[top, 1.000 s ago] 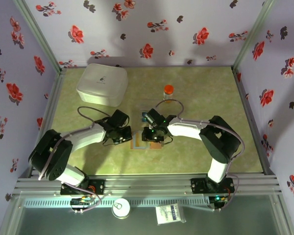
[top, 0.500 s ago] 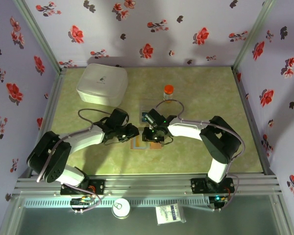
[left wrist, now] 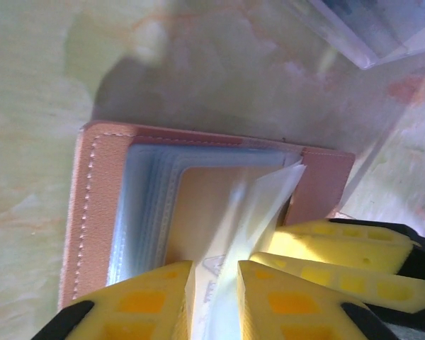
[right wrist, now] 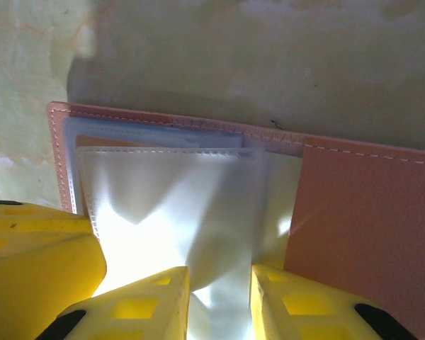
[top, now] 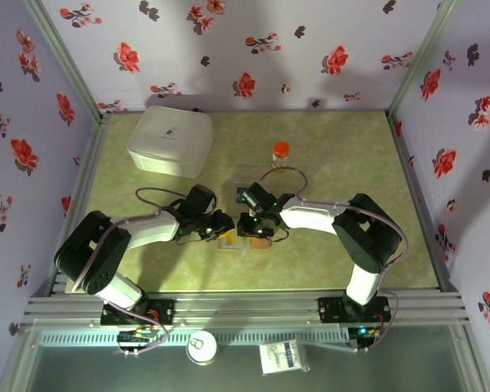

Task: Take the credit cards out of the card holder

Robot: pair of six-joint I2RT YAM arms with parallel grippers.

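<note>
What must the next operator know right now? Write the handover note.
Left gripper: jaws slightly apart around a clear sleeve of the card holder, which lies open on the table.
Right gripper: jaws slightly apart around a sleeve too, coming from the other side. A firm grip is not confirmed on either.
Cards: a yellowish-tan card sits inside a sleeve; others cannot be made out.
Done: holder is open, both grippers at it.
To do: pull each card out and set it down. The clear tray lies just beyond the holder.
</note>
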